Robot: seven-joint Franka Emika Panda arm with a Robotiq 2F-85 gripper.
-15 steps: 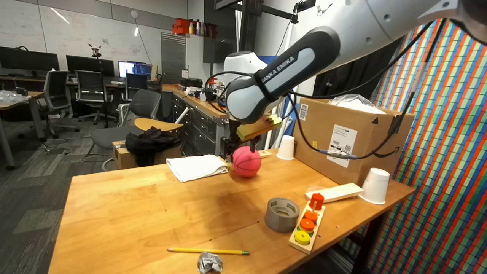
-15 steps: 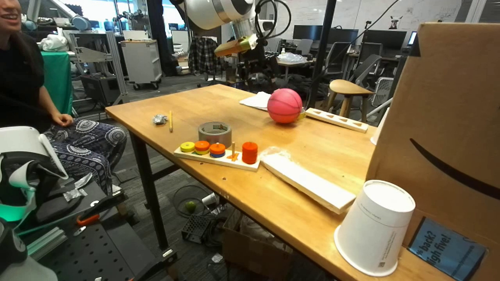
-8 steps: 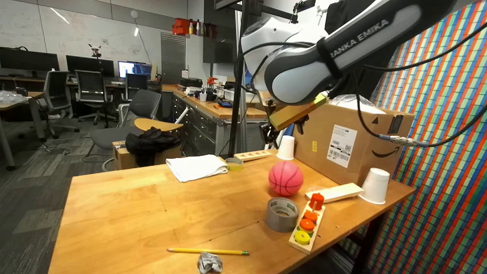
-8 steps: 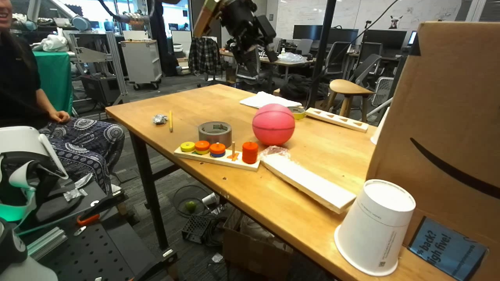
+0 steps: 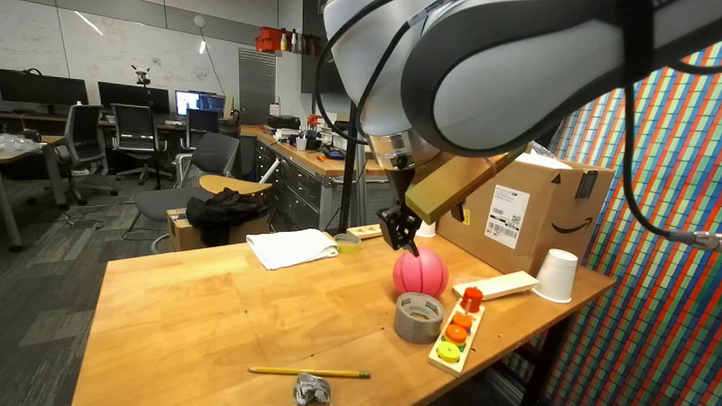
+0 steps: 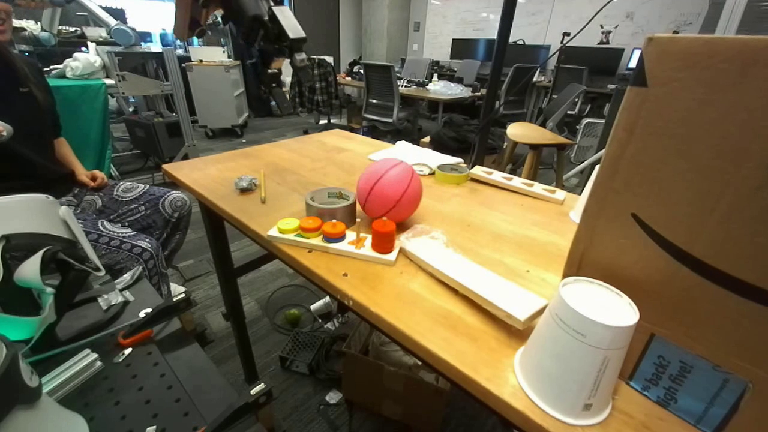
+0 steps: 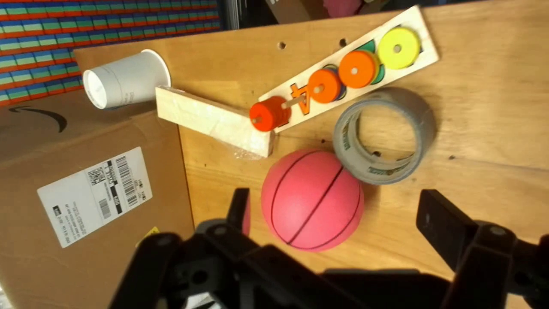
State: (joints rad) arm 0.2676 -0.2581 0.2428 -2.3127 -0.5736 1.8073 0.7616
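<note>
Hovering — claw spread, pink ball below

In an exterior view, the ball sits on the worktop, just behind a tape roll. Right of the roll lies the toy, discs on it in 4 places. A plank lies to the ball's right, with a cup beside it and the box behind them. Near the front, foil lies before a pencil. At the back, left to right: a towel, another tape roll, a board. The hand hangs above the worktop, apart from the ball.
</note>
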